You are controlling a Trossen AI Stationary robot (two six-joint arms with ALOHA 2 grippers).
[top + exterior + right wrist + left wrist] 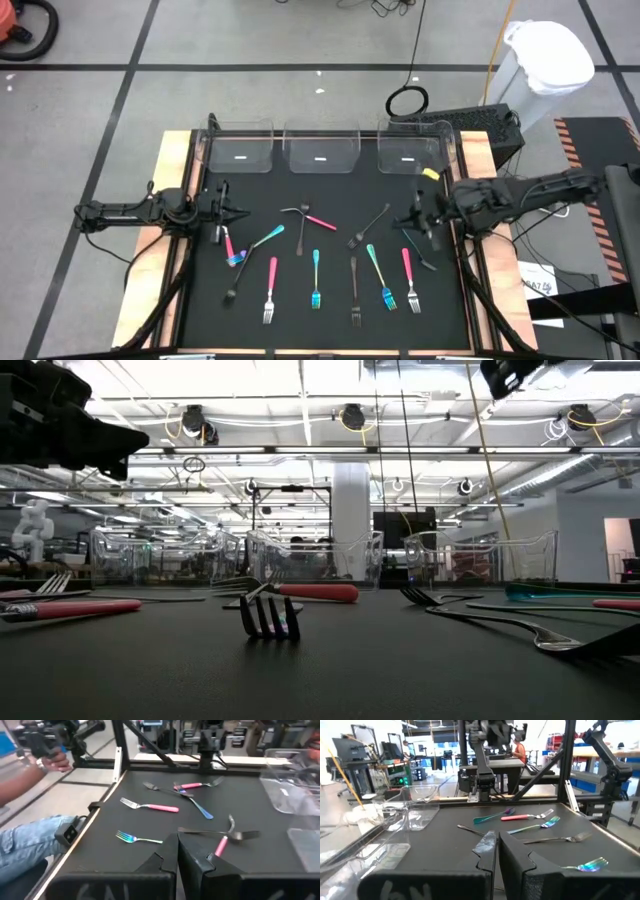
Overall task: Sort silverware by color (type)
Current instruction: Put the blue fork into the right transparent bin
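Note:
The silverware lies scattered flat on the black mat (330,320): pink-handled forks (270,290) (410,278), teal-handled pieces (316,275) (262,240) and black ones (355,295) (370,228). A silver fork and a pink piece cross at the mat's middle (305,215). My left gripper (240,213) hovers shut at the mat's left side, pointing toward the right; its shut fingers show in the left wrist view (497,851). My right gripper (412,218) hangs shut above the mat's right side, tipped slightly down (177,854). Neither holds anything.
Three clear plastic bins (240,150) (322,150) (408,152) stand in a row along the mat's far edge. Wooden table borders (170,230) flank the mat. A person's hand (50,760) and knee (25,840) show beyond the table's near edge.

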